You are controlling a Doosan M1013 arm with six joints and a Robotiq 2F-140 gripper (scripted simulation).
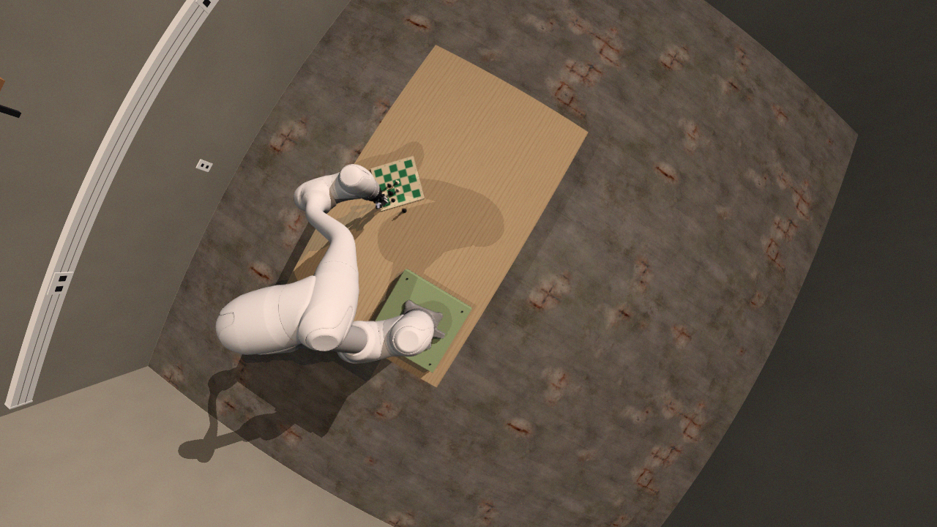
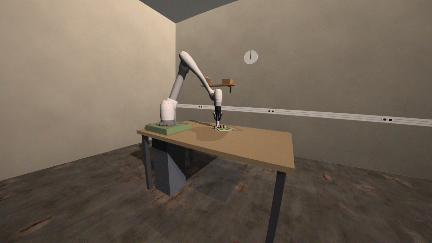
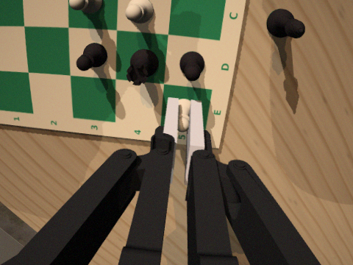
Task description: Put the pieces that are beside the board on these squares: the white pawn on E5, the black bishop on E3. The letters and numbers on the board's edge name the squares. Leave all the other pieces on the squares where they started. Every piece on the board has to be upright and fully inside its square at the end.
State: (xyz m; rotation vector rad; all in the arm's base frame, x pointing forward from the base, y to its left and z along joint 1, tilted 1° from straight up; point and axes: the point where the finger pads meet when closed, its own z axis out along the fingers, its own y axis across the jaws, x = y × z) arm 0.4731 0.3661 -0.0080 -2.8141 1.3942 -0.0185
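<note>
My gripper (image 3: pixel 182 115) (image 2: pixel 217 125) points down and is shut on the white pawn (image 3: pixel 183 115), over square E5 of the green and cream board (image 3: pixel 235 44) (image 1: pixel 411 171) (image 2: pixel 232 128). The pawn's base is toward row D. Whether it touches the board cannot be told. The fingers cover parts of E5. The black bishop (image 3: pixel 281 23) (image 1: pixel 404 210) (image 2: pixel 214 127) stands upright on the table, beside the board past the column 5 edge. Square E3 (image 3: pixel 92 104) is green and bears no piece, only a shadow.
A black pawn (image 3: pixel 192 63) stands on D5, close to my fingertips. A black crowned piece (image 3: pixel 144 62) stands on D4 and another black piece (image 3: pixel 95 55) on D3. White pieces stand on C4 (image 3: pixel 140 10) and C3 (image 3: pixel 88 4).
</note>
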